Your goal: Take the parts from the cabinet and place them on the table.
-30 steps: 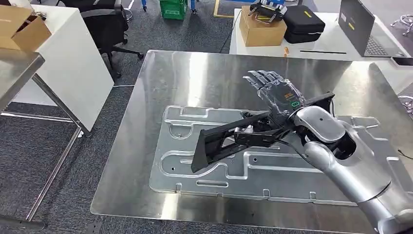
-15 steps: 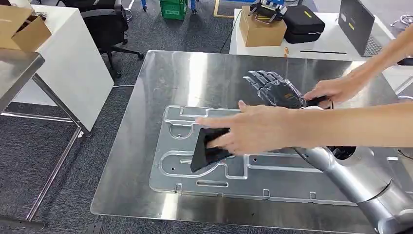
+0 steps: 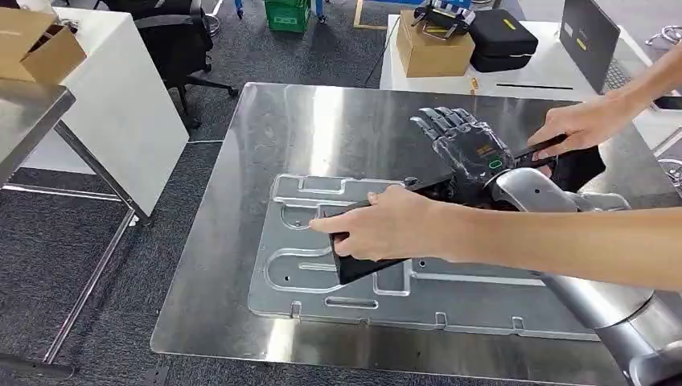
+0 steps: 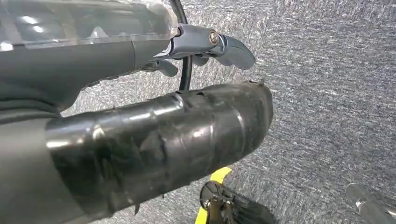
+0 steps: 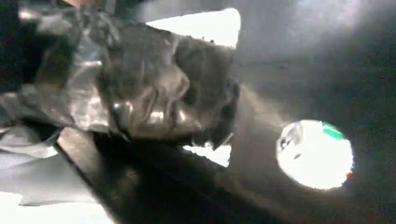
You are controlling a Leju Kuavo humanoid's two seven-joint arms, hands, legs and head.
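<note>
The right hand (image 3: 460, 143) is above the steel table (image 3: 265, 322), over its far right part, with the fingers stretched out and apart toward the far side. It grips nothing that I can see. The black part (image 3: 366, 264) lies low over the grey stamped metal plate (image 3: 450, 301), which rests flat on the table. A person's hand (image 3: 386, 223) holds this part at its left end, and a second person's hand (image 3: 583, 125) holds a black piece at the right, just beside the robot's wrist. I cannot tell if both black pieces are one part, because the arm and the person's forearm cover the middle. I also cannot tell if the part touches the plate.

The plate leaves bare steel on the left side and a wide bare band on the far side. At the near side it comes close to the table edge.

The left hand (image 4: 205, 44) hangs over grey carpet; its fingers seem to hold nothing, but the view is too close to tell if they are spread or curled.

Behind the table stand a cardboard box (image 3: 433, 44) and a black case (image 3: 500, 36) on a white desk (image 3: 523, 76).
</note>
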